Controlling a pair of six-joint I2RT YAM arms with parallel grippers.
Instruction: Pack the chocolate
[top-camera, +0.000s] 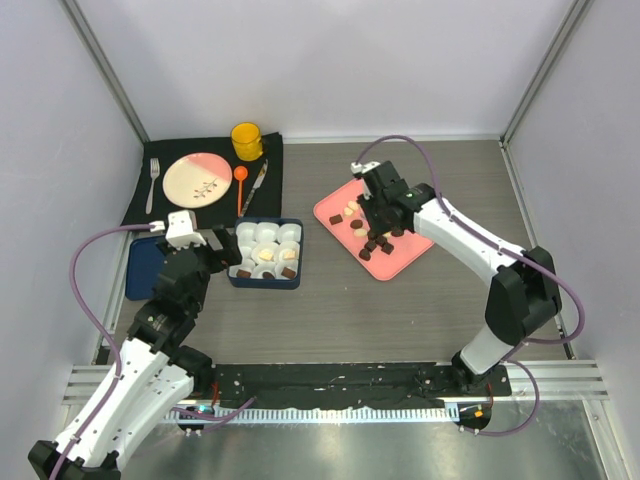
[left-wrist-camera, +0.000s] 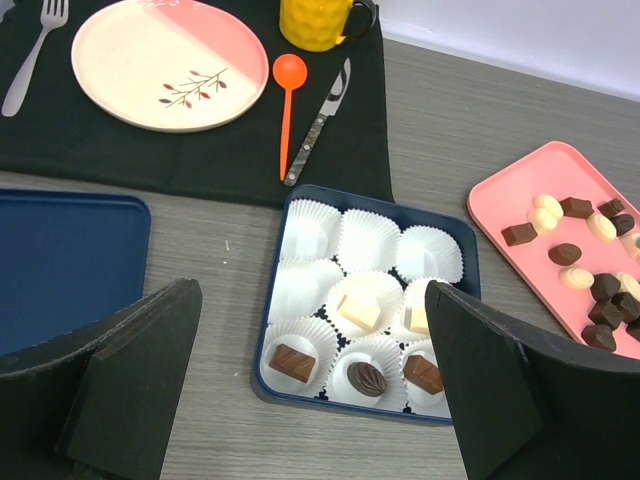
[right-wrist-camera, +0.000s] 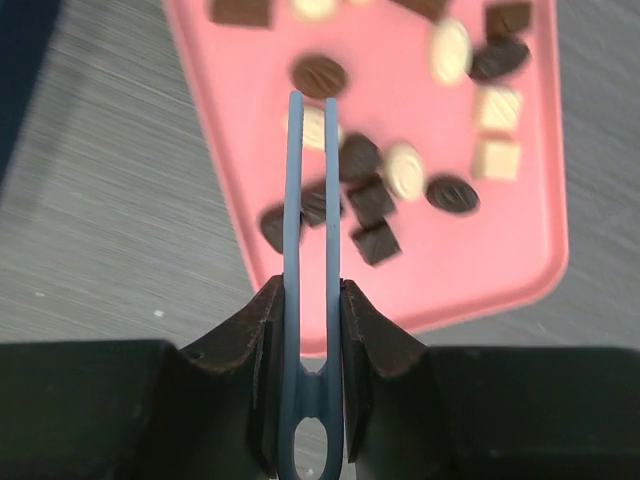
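Loose dark and cream chocolate pieces (top-camera: 372, 240) lie on a pink tray (top-camera: 400, 262). My right gripper (top-camera: 375, 215) hovers over them, shut on blue tongs (right-wrist-camera: 295, 200). The tongs' arms are squeezed almost parallel, and their tips are in the air above the tray. A dark blue box (left-wrist-camera: 275, 300) lined with white paper cups holds three brown pieces along its near row (left-wrist-camera: 293, 362) and two cream ones (left-wrist-camera: 358, 312) behind them. My left gripper (left-wrist-camera: 310, 290) hangs open just left of the box, nothing between its fingers.
A blue lid (left-wrist-camera: 60, 260) lies left of the box. Behind it a black mat (top-camera: 215, 165) carries a plate (top-camera: 197, 179), fork (top-camera: 152, 185), orange spoon (top-camera: 240, 185), knife (top-camera: 255, 187) and yellow mug (top-camera: 247, 141). Walls enclose the table.
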